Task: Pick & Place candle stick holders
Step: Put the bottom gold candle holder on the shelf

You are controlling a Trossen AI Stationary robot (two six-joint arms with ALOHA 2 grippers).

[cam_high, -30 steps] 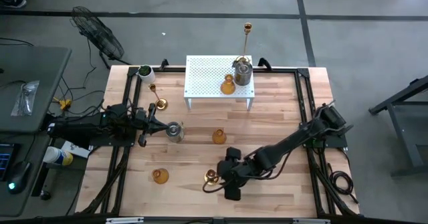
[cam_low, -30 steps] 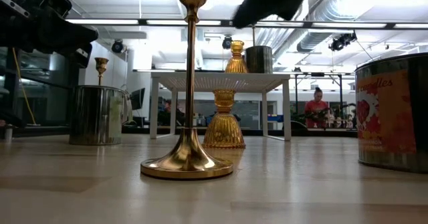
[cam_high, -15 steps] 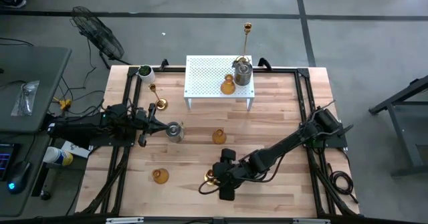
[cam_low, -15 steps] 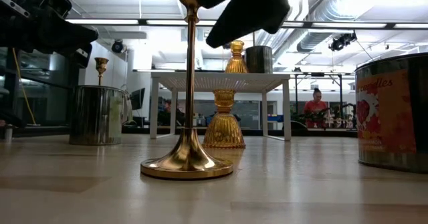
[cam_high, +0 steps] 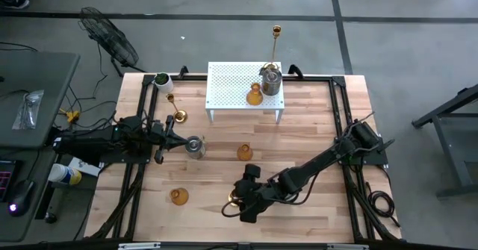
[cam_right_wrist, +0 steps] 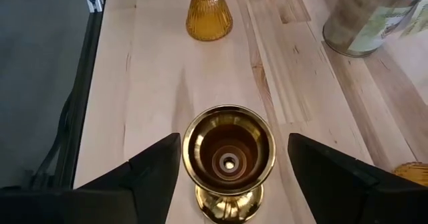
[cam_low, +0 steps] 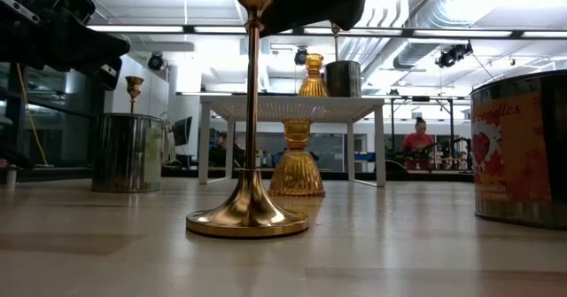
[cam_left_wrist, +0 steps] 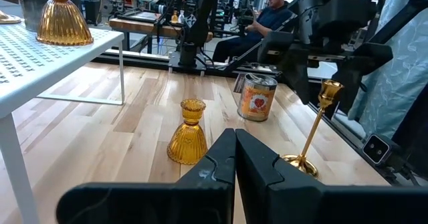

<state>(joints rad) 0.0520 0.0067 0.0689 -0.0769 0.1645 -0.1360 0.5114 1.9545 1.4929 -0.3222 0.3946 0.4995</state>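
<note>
Right wrist view shows the right gripper (cam_right_wrist: 229, 167) spread wide, straddling the gold candlestick's cup (cam_right_wrist: 229, 149), ungripped. Closing squarely on it looks next; the left gripper (cam_left_wrist: 235, 158) waits shut.

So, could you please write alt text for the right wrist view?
The open right gripper straddles the cup top of a slim gold-brass candlestick standing on the wooden table. Beyond stand an amber ribbed glass holder and a shiny silver tin.

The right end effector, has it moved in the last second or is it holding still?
Yes. In the high view the right end effector has slid left along the table's near edge, closing over the gold candlestick, which has not shifted. Its fingers straddle the cup, open.
</note>
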